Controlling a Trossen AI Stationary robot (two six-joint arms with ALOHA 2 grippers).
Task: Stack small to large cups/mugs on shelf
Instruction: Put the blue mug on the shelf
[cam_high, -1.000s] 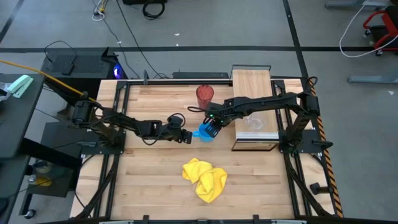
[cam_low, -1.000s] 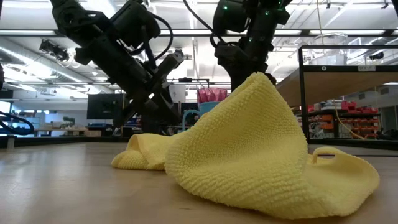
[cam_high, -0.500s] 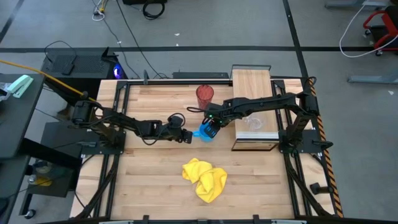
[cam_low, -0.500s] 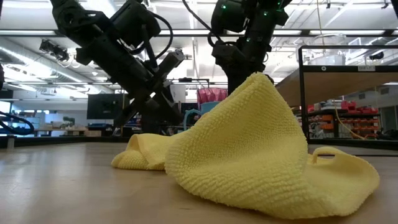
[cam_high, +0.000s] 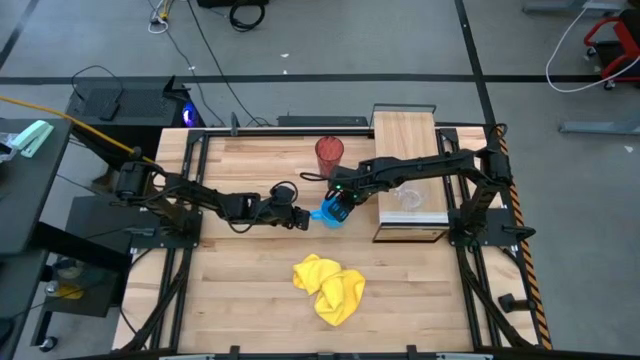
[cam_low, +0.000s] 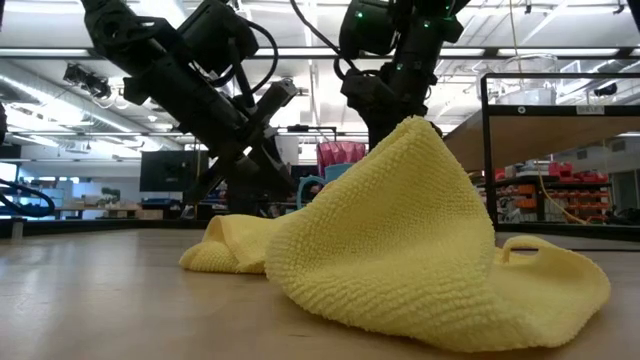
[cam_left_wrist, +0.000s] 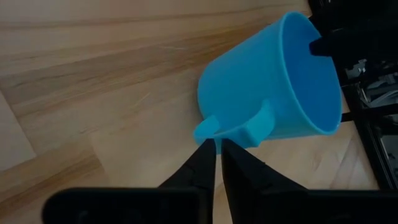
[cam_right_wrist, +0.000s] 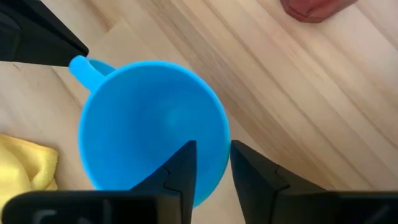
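Note:
The blue mug (cam_high: 328, 212) is tilted above mid-table, its mouth turned up toward my right arm. My left gripper (cam_left_wrist: 217, 155) is shut on the mug's handle from the table's left. My right gripper (cam_right_wrist: 213, 158) points down over the mug, open, with one finger inside the mouth and one outside the rim (cam_right_wrist: 222, 146). The dark red tumbler (cam_high: 329, 155) stands upright on the table farther back. A clear cup (cam_high: 405, 197) stands on the light-wood shelf (cam_high: 408, 140) at the right. My left gripper pinches the mug's handle (cam_left_wrist: 214, 132) between its two fingertips, slanting down from the table's left. The mug is tilted, mouth away from these fingers; I cannot tell whether its base rests on the table. My right gripper: I cannot tell whether either finger (cam_right_wrist: 249, 168) touches the rim.
A crumpled yellow cloth (cam_high: 330, 287) lies toward the near edge and fills the front of the low view (cam_low: 400, 240). The shelf's near end (cam_high: 410, 230) is close to the right of the mug.

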